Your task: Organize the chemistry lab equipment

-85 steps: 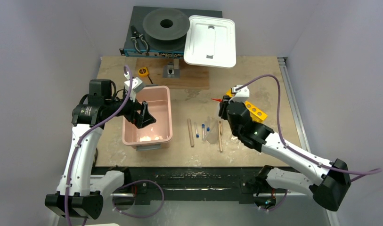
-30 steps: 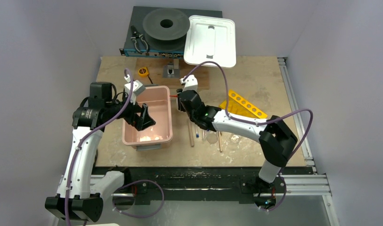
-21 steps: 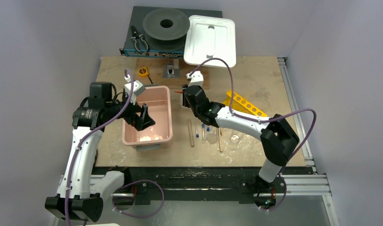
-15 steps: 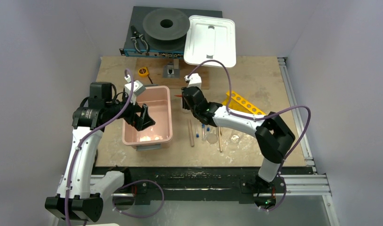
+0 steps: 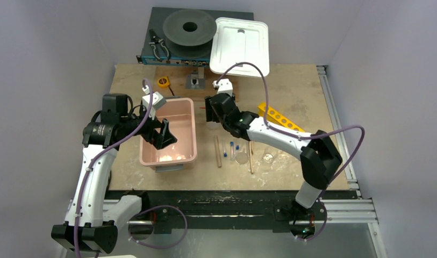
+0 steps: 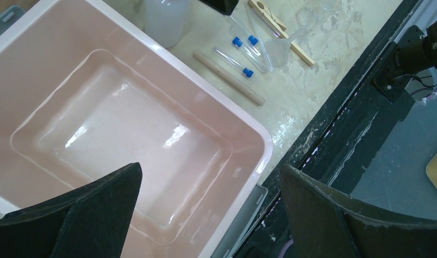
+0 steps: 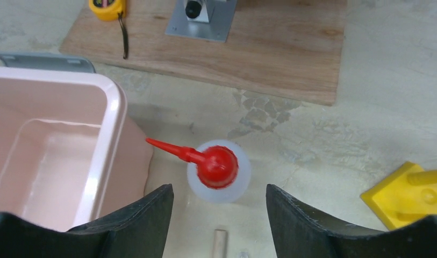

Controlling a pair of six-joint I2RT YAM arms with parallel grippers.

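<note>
The bottle (image 7: pixel 219 171) stands upright on the table (image 7: pixel 334 134), just beside the pink bin (image 7: pixel 111 115), with its red spout pointing toward the bin. The right fingers (image 7: pixel 138 217) hang spread on either side of the bottle, not touching it. The left fingers (image 6: pixel 92 215) hover spread wide over the bin. Tubes (image 6: pixel 240 51) and sticks (image 6: pixel 228 78) lie on the table nearby.

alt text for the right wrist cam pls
Seen from above, a small white squeeze bottle with a red spout stands upright on the table between the right gripper's open fingers, touching neither. The pink bin sits at left, the spout pointing toward it; a yellow rack's corner shows at right.
</note>
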